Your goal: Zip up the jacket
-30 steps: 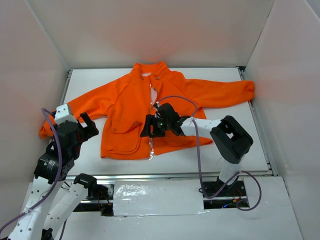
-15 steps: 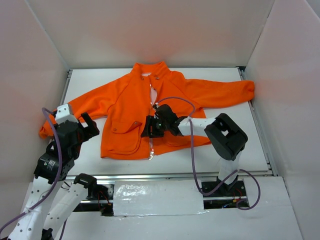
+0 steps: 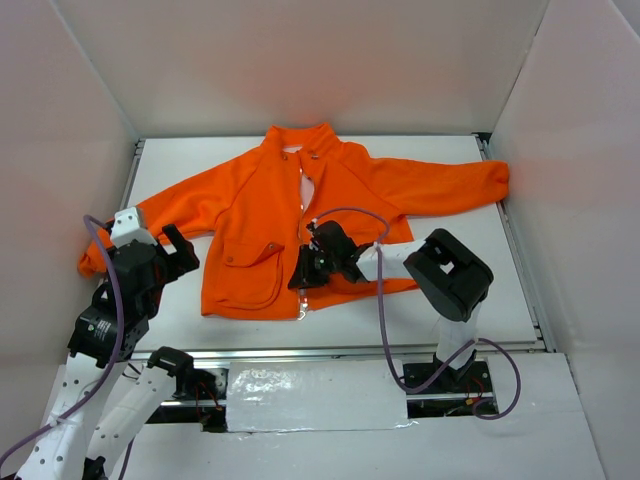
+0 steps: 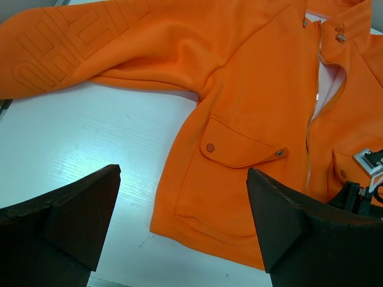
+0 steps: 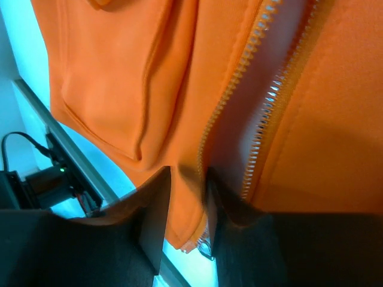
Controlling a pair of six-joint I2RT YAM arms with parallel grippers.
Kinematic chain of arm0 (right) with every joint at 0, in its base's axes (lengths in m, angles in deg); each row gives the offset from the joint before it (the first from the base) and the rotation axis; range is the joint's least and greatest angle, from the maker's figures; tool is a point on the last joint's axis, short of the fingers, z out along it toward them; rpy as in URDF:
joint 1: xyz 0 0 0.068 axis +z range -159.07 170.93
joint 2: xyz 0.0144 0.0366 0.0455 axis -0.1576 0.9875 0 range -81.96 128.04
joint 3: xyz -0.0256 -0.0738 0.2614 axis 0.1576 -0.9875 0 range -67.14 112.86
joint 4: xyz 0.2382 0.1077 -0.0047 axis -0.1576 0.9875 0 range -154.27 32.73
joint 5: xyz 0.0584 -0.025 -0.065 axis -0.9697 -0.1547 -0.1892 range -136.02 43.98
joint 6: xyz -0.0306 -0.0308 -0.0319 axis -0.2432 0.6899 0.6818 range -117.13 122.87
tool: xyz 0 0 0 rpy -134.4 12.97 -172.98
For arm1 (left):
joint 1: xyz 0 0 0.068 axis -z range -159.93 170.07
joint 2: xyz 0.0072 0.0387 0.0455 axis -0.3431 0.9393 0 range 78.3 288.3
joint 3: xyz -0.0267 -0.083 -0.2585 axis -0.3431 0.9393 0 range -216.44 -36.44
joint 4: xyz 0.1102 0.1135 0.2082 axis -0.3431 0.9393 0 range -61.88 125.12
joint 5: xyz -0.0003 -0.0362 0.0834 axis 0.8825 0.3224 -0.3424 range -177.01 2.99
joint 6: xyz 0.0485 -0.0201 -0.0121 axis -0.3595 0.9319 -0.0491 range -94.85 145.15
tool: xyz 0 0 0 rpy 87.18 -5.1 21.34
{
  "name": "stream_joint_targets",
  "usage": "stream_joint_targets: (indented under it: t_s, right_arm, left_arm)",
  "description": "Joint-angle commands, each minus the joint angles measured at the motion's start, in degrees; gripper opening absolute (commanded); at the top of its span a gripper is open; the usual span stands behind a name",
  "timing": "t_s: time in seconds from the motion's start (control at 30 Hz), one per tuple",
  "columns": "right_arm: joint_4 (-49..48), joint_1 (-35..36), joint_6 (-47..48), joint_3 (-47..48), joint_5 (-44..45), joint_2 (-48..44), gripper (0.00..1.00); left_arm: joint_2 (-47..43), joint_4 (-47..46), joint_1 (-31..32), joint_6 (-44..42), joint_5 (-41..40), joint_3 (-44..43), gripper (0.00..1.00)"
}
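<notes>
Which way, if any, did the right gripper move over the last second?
Yes. The right gripper has slid toward the table near edge, closer to the bottom hem of the jacket.

Bright orange long-sleeved fleece jacket [image 3: 250, 215] flat on white desk [image 3: 460, 280], stand-up collar toward far wall, sleeves spread wide. Pale centre zipper [image 3: 306, 193] gapes below collar. Right fingers [image 3: 299, 272] down on jacket front at zipper line, near hem; spread unreadable from above. Left fingers [image 3: 172, 241] spread wide, near sleeve on left arm's side. Purple cable [image 3: 381, 300] loops beside right arm.
</notes>
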Motion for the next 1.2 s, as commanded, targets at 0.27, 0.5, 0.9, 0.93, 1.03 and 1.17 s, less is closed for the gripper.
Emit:
stream_joint_targets:
  t_s: [0.27,0.5,0.9,0.93,1.03,1.17]
  right_arm:
    - [-7.6,0.3,-1.8,0.0,-3.9,-2.6,0.0]
    - [-16.7,-1.5,-5.5,-0.3,-10.4,-6.4,0.0]
    - [-22.6,-3.1,-9.9,-1.4,-14.3,-6.2,0.0]
    - [-23.0,-3.1,-10.2,-1.6,-14.6,-6.2,0.0]
    - [-23.1,-3.0,-10.6,-1.6,-15.2,-5.9,0.0]
    - [-23.0,-3.0,-10.3,-2.0,-15.2,-5.7,0.0]
  left_arm:
    - [0.3,-2.8,-0.1,-1.8,2.8,-0.4,0.99]
    - [-0.5,-6.8,0.0,3.6,29.7,3.9,0.99]
    - [0.9,-31.1,4.4,15.0,51.7,28.6,0.9]
    - [1.3,-33.8,4.9,15.4,51.8,29.3,0.9]
    - [3.0,-38.6,7.1,17.3,52.3,31.2,0.88]
    - [6.6,-40.1,9.9,17.8,49.0,31.0,0.88]
